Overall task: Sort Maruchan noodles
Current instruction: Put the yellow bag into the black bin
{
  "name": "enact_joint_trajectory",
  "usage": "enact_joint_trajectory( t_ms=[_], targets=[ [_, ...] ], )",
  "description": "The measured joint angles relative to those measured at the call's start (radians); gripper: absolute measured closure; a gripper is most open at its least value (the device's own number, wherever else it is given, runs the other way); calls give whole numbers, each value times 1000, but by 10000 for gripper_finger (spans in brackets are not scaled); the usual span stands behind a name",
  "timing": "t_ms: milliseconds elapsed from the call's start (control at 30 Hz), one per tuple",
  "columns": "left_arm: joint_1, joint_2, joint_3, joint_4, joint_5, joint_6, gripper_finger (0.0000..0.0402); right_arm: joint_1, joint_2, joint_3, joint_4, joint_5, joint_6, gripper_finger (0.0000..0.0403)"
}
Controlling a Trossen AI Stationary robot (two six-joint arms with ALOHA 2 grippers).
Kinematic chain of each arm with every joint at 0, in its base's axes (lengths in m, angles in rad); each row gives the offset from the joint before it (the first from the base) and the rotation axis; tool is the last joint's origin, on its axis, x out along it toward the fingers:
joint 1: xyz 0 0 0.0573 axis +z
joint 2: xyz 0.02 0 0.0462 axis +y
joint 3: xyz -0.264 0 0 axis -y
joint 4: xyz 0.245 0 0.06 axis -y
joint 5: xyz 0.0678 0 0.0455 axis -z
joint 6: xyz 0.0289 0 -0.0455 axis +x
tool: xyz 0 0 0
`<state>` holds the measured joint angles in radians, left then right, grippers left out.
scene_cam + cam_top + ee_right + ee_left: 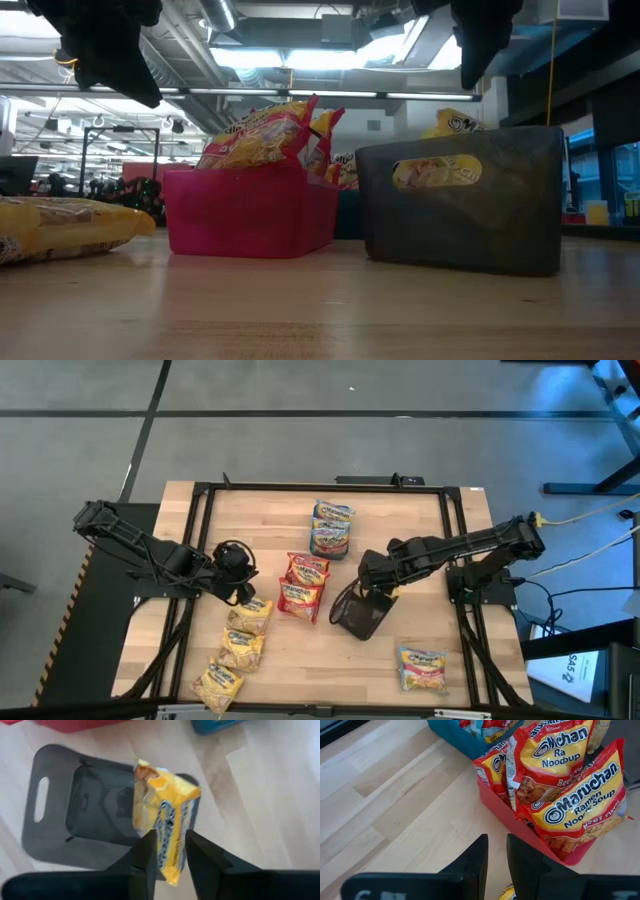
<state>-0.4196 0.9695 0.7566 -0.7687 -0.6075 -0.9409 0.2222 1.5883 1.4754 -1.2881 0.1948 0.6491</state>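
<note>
On the pale wooden worktop [300, 660] in the high view, the right gripper [378, 592] hangs just right of centre, directly above the rim of a dark grey plastic bin with a cut-out handle [357, 614]. The right wrist view shows a yellow crinkly Maruchan ramen packet [165, 820] standing tilted inside the grey bin, below the two dark fingers [144, 857]. The fingers stand a little apart above the packet, clear of it.

The left gripper [236, 570] sits left of centre, above bare wood. In the left wrist view its fingers [476, 862] stand slightly apart with nothing between them.

At centre frame in the high view a red plastic tray [302, 588] holds several red-and-yellow beef ramen packets [570, 800], upright and leaning on each other. Above it, towards the top of the worktop, a teal tray [331, 530] holds more packets. Three yellow packets [242, 645] lie in a slanting line at the lower left, and one blue-and-pink packet [422, 667] lies flat at the lower right, well apart from the rest.
</note>
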Motion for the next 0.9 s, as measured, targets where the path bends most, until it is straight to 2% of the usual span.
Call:
enact_joint_trajectory(
  t_ms=[167, 333, 400, 533, 600, 667, 767, 833, 900],
  targets=[
    [0, 0, 0, 0, 0, 0, 337, 0, 0, 6, 6, 72, -3, 272],
    [0, 0, 0, -1, 0, 0, 337, 0, 0, 61, 46, 113, -25, 263],
    [0, 0, 0, -1, 0, 0, 337, 0, 0, 83, 119, 74, -30, 263],
    [0, 0, 0, 0, 0, -11, 337, 6, 0, 85, 314, -122, -106, 264],
    [0, 0, 0, 0, 13, -26, 337, 24, 0, 85, 362, -187, -147, 264],
    [0, 0, 0, -1, 37, -23, 337, 57, 0, 85, 325, -203, -176, 264],
    [-1, 0, 0, -7, 43, -26, 337, 128, -4, 64, 160, -176, -178, 265],
    [-1, 0, 0, -7, 48, -26, 337, 186, -10, 31, 62, -141, -154, 265],
    [-1, 0, 0, -7, 54, -30, 337, 248, -19, -13, 38, -130, -109, 265]
  ],
)
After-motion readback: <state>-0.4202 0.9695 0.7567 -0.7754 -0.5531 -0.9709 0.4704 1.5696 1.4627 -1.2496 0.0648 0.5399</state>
